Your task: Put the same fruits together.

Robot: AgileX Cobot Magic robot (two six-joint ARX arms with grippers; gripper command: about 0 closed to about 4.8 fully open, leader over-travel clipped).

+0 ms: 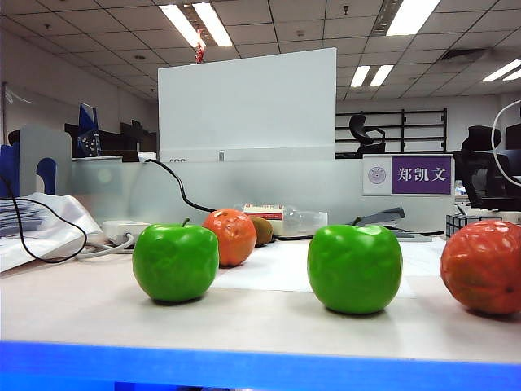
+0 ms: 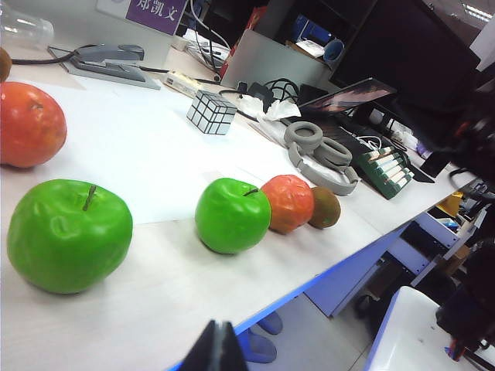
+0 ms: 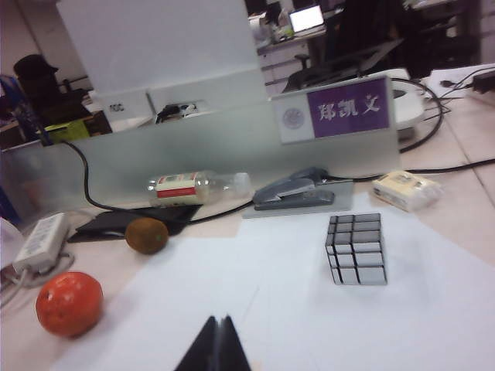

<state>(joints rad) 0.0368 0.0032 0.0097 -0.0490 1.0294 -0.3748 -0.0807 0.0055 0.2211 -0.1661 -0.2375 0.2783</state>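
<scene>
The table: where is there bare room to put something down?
The white sheet is bare around the silver cube. In the exterior view a gap lies between the two green apples. It is crowded by the far divider: bottle, stapler, cables. Both tools are shut, off the fruit.

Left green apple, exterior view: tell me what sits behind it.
Behind the left green apple sits an orange-red fruit, partly covered by it, and a brown kiwi farther back. The apple hides the table directly behind it.
</scene>
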